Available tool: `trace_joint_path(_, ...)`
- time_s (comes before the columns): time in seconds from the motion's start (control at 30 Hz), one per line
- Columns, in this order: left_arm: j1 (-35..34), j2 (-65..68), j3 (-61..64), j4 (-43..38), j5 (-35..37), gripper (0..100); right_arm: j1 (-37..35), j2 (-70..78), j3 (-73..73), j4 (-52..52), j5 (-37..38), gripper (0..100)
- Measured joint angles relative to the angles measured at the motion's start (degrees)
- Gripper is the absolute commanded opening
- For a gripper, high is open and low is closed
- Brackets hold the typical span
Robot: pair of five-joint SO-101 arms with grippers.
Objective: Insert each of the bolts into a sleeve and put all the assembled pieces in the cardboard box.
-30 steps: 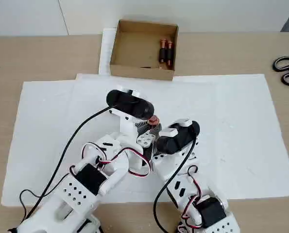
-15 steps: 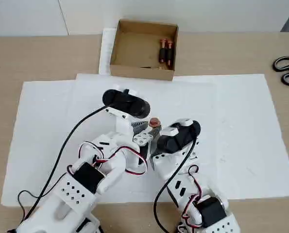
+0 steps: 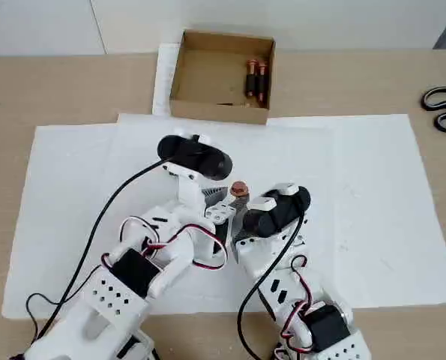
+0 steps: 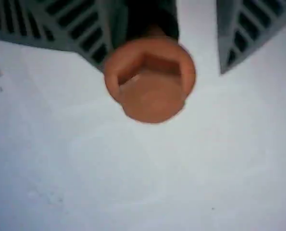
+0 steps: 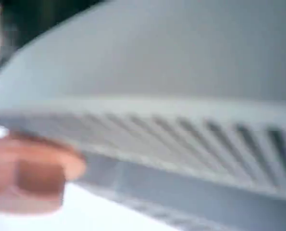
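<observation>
High view, frame centre: the copper bolt [image 3: 239, 187] stands head-up in its dark sleeve [image 3: 240, 201], where my two arms meet over the white paper [image 3: 357, 210]. My left gripper [image 4: 164, 62] is spread, one finger just beside the bolt head and the other clear of it. Whether my right gripper [image 3: 241, 221] grips the piece, I cannot tell. The cardboard box [image 3: 179, 75], upper centre, holds two assembled pieces [image 3: 255, 79].

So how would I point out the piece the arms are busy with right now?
Find the big white sheet of paper; near its middle the two white arms meet. Right where they meet is a small copper-coloured bolt head with a hexagonal recess. Unlike the two similar pieces lying in the cardboard box, it is outside the box.
</observation>
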Motion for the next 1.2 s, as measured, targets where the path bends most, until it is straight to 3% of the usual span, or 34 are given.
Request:
trace_joint_path(0.23, 0.2, 0.0, -5.4, 9.6, -0.6, 13, 0.4, -0.1, 0.0, 0.0, 0.0, 0.4)
trace_joint_path(0.73, 0.0, -6.5, -5.5, 15.1, -7.6, 13, 0.4, -0.1, -0.1, 0.0, 0.0, 0.4)
trace_joint_path(1.2, -12.7, -18.4, -5.5, 21.7, -8.4, 13, 4.3, -0.1, -0.1, 0.0, 0.0, 0.4)
